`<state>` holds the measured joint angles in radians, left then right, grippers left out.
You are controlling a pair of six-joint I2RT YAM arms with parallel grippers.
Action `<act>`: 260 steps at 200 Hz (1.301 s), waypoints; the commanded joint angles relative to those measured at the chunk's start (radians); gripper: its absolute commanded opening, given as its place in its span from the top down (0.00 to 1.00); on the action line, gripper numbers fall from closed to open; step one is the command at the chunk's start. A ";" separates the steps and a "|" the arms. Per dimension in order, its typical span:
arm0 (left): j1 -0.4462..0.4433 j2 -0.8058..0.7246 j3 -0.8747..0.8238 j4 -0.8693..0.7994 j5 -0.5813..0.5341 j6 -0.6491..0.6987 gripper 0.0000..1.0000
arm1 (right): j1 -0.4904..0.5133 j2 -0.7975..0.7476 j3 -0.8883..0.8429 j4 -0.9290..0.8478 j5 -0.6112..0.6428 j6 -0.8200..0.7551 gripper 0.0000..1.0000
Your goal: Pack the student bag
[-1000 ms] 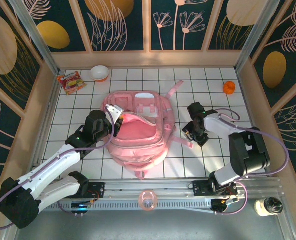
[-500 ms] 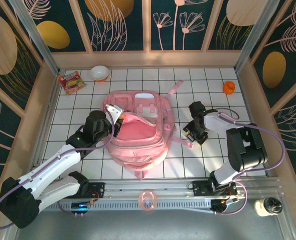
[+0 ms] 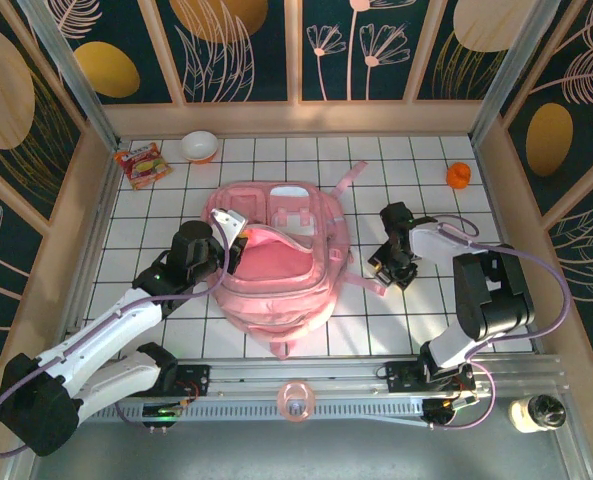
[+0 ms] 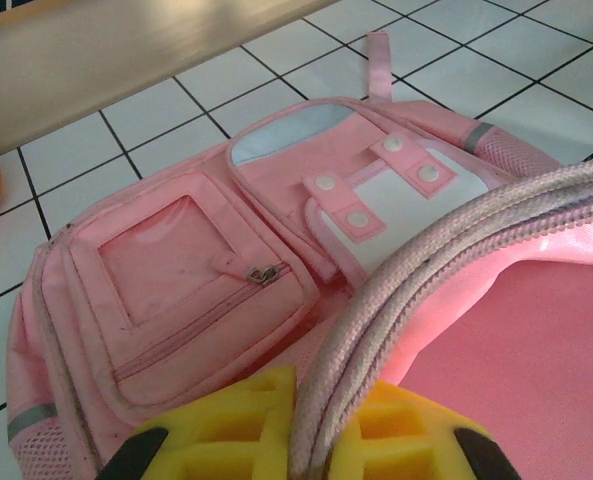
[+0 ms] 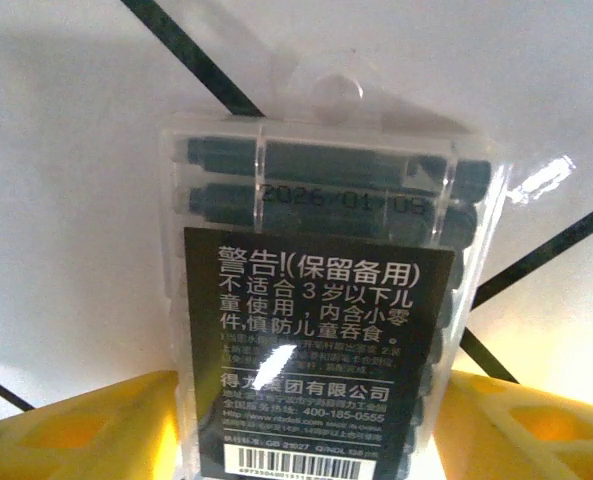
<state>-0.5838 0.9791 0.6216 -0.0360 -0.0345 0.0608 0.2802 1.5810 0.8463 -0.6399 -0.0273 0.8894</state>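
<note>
Pinching the rim (image 4: 428, 262) of the bag (image 3: 281, 295), the left gripper (image 4: 296, 452) props its mouth open, while the right gripper (image 5: 316, 425) straddles a cartridge pack (image 5: 321, 250) to its right, grip unclear, presumably for loading.

White tiled surface (image 3: 276, 160), black grid lines. Snack packet (image 3: 139, 164), red-orange, upper left. White bowl (image 3: 199, 146) just right of packet, orange underside. Small orange object (image 3: 459, 175) upper right. Pink ring (image 3: 295, 400) bottom centre. Metal jar (image 3: 538, 411) bottom right corner.
</note>
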 commanded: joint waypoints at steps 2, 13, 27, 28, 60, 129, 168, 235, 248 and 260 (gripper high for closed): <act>0.007 0.002 0.012 0.083 0.018 -0.050 0.93 | -0.012 0.013 -0.022 0.071 0.005 -0.043 0.39; 0.007 0.003 0.011 0.085 0.019 -0.052 0.93 | -0.012 -0.020 -0.032 0.080 -0.002 -0.055 0.42; 0.007 0.005 0.012 0.087 0.025 -0.055 0.93 | -0.006 -0.065 -0.038 0.072 0.005 -0.079 0.44; 0.007 0.005 0.012 0.087 0.025 -0.056 0.93 | -0.006 -0.069 -0.038 0.071 0.005 -0.080 0.44; 0.007 0.008 0.015 0.098 0.040 -0.088 0.92 | 0.040 -0.147 -0.018 0.014 0.021 -0.163 0.45; 0.008 0.027 -0.002 0.155 0.098 -0.175 0.93 | 0.317 -0.361 0.077 0.077 -0.055 -0.124 0.46; 0.007 0.050 0.025 0.140 0.075 -0.220 0.93 | 0.481 -0.475 0.084 0.237 -0.032 -0.134 0.48; 0.008 0.060 0.039 0.180 0.119 -0.286 0.95 | 0.708 -0.452 -0.014 0.574 -0.131 0.042 0.47; 0.007 0.053 0.042 0.186 0.138 -0.279 0.95 | 0.739 -0.400 0.017 0.563 -0.122 0.056 0.47; 0.007 0.044 0.043 0.193 0.144 -0.279 0.94 | 0.747 -0.352 0.051 0.522 -0.096 0.092 0.47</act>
<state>-0.5800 1.0389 0.6205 0.0452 0.0628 -0.1741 1.0000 1.1553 0.8467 -0.1570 -0.1394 0.9009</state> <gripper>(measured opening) 0.086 0.531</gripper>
